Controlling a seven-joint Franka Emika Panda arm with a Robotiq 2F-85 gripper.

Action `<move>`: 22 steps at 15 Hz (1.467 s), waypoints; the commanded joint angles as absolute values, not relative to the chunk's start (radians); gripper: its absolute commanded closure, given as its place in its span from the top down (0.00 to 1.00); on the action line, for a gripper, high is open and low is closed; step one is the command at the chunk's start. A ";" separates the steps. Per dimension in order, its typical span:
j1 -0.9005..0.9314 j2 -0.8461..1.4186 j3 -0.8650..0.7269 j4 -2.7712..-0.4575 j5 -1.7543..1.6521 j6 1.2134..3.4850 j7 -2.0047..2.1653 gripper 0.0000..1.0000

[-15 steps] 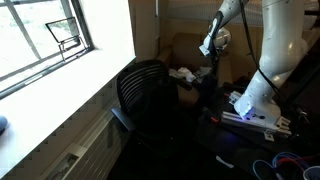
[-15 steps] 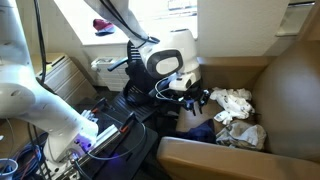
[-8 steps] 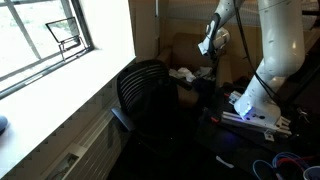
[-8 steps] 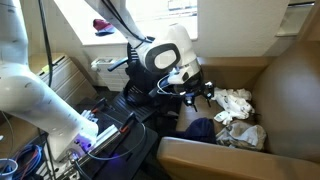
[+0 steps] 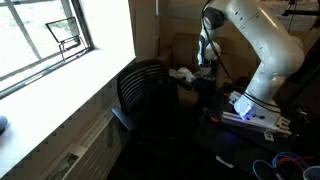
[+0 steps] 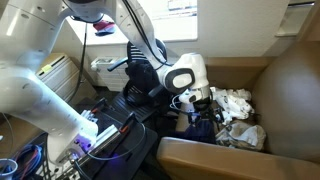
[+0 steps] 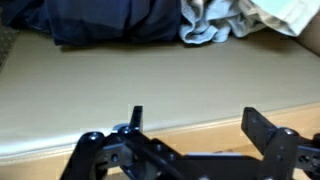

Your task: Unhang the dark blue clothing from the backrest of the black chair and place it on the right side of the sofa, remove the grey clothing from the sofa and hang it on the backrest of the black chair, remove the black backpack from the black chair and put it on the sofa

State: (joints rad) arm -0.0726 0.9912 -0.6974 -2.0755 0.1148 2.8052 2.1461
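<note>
The dark blue clothing (image 6: 200, 129) lies bunched on the brown sofa (image 6: 215, 156), next to the pale grey clothing (image 6: 236, 103). In the wrist view the dark blue clothing (image 7: 105, 20) and the grey clothing (image 7: 214, 26) sit at the top, beyond the bare sofa cushion (image 7: 150, 75). My gripper (image 7: 198, 124) hangs open over that cushion with nothing between its fingers (image 7: 262, 124). It hovers just above the blue heap in an exterior view (image 6: 201, 104). The black chair (image 5: 150, 95) stands in front of the sofa, its backrest bare. I cannot make out the black backpack.
A window and sill (image 5: 60, 60) run along one side. The robot's base with cables and electronics (image 5: 255, 112) stands beside the chair. The sofa's armrest and backrest (image 6: 290, 90) enclose the seat.
The jaws have spread from partly closed to wide open. The arm has swung and the gripper has dropped lower toward the sofa seat. The dark blue clothing stays on the sofa.
</note>
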 commanded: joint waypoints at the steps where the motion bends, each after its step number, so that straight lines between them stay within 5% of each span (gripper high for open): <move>1: -0.114 1.013 -0.672 -2.035 0.131 2.773 2.131 1.00; 10: -0.176 1.257 -0.752 -1.922 0.163 3.163 2.173 1.00; 15: -0.518 1.274 -0.501 -1.677 0.165 3.341 1.970 1.00; 16: -0.399 1.308 -0.588 -1.765 0.257 3.342 1.980 1.00; 22: -0.546 1.292 -0.452 -1.685 0.246 3.501 1.814 1.00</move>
State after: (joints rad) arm -0.4903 1.3011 -0.5268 -1.6769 0.2385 3.3572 1.9506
